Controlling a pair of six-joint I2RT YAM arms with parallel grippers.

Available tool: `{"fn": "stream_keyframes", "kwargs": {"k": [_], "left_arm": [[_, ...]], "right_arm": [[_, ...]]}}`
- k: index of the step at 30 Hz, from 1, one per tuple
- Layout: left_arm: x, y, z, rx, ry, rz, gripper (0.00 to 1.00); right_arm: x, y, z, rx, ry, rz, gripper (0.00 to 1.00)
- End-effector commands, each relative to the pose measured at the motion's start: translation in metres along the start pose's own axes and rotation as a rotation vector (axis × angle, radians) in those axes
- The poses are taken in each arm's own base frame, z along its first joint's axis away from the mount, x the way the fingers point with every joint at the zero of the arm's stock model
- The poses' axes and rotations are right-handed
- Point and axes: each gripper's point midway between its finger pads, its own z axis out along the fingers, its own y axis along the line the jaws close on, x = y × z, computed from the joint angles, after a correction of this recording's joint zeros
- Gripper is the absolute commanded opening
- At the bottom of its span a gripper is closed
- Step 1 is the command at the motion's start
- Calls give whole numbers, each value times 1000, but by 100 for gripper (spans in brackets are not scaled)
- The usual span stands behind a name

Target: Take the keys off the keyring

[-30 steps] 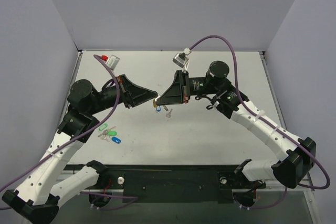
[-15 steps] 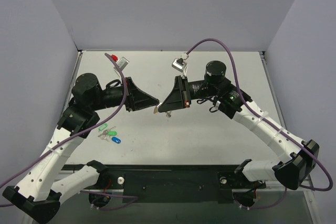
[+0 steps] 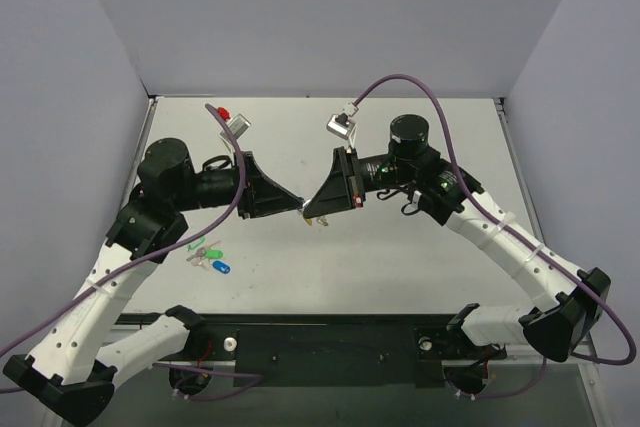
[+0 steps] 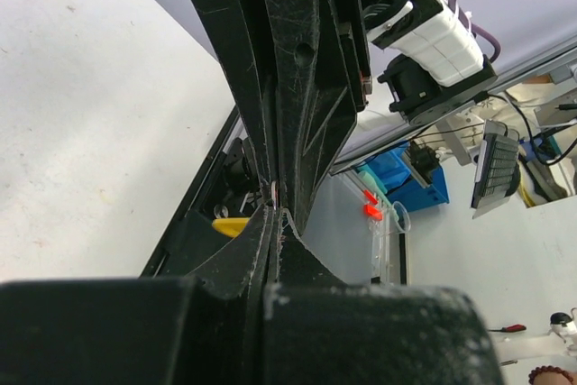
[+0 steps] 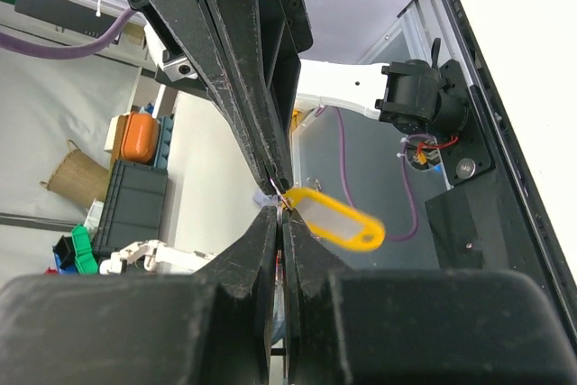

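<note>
Keyring (image 5: pixel 335 221) — yellow, label (image 5: pixel 347 224) blurred

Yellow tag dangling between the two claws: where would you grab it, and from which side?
Pinch the yellow tag across its flat oval body, probably coming from its free rounded end. Its broad faces give good purchase, and that end sticks out clear, while the ring end is crowded by the shut left gripper and right gripper.

Evenly lit white desk (image 3: pixel 400 257) spreads beneath the left pincer (image 3: pixel 299 205); plain lilac walls (image 3: pixel 330 17) rise beyond it and to either side.
</note>
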Motion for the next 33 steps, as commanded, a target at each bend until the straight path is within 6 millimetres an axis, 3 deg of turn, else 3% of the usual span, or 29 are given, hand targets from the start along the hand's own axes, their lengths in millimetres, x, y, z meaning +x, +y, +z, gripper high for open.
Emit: {"fn": "stream_keyframes", "kwargs": {"k": [1,15,22,26,29,33], "left_arm": [[14,-33,-8,100,89,50,0],[24,-29,-4,74,113,57,0],[28,-24,-2,49,116,54,0],[27,-14,-1,2,101,47,0],[24,5,0,-97,70,42,0],[23,50,-5,-326,33,9,0]], "right_arm": [[-24,14,-4,3,-77,-103,0],[-40,13,-13,41,-141,-114,0],[-73,11,-37,130,-318,-137,0],[-96,-21,-70,295,-484,-87,0],[-93,-61,-96,458,-538,-5,0],[-74,-112,-128,721,-561,88,0]]}}
